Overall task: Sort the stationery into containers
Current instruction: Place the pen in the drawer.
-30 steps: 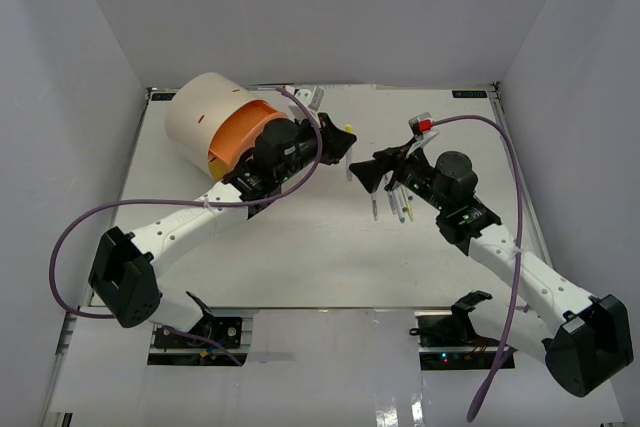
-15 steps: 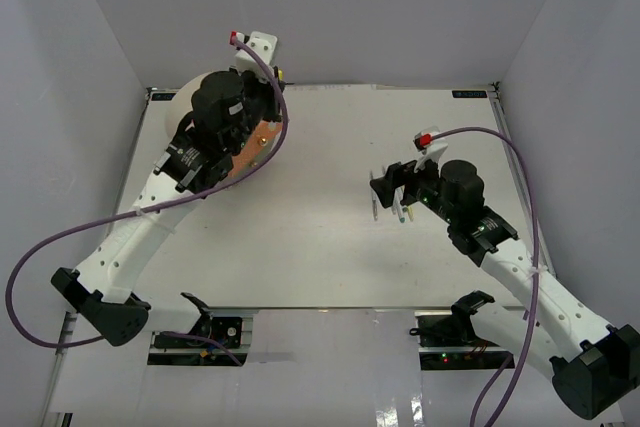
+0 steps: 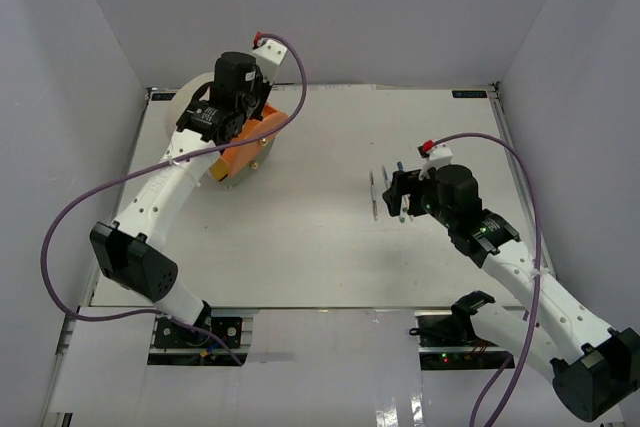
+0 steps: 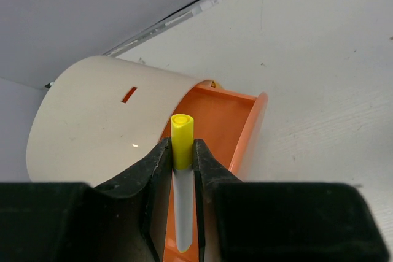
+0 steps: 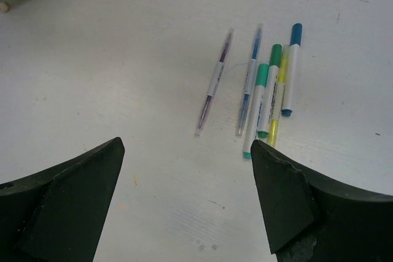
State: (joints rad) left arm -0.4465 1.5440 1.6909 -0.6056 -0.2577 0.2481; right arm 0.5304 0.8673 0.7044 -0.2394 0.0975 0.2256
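Yellow-capped and pale in the barrel, one yellow marker (image 4: 182, 130) sits pinched between the fingers of my left pincer (image 4: 182, 146). It is over the single orange drawer (image 4: 241, 121) that stands pulled out of the one cream organizer (image 4: 98, 121).

I count seven pieces of stationery. The other six lie on the white tabletop (image 3: 320, 247), well apart from the organizer and off to its right in the overhead view. They are a thin purple pen (image 5: 214, 81), a thin blue pen (image 5: 249, 81), a teal marker (image 5: 256, 108), a green marker (image 5: 270, 87), a yellow pen (image 5: 276, 118) and a blue marker (image 5: 291, 69).

The held marker's long axis follows the line of the fingers, cap at the far end beside the organizer's curved shell. I cannot tell whether its other end touches the drawer.

The six lie flat and nearly parallel, bigger caps all at one end. The purple pen is nearest the organizer, a little apart. The other five are bunched, with the blue marker farthest from it.

The organizer is a smooth cylinder on its side, with a small slot in its shell. The drawer is glossy with a rounded lip.

My right pincer (image 5: 184, 194) hangs spread wide and empty above the tabletop, close to the six.
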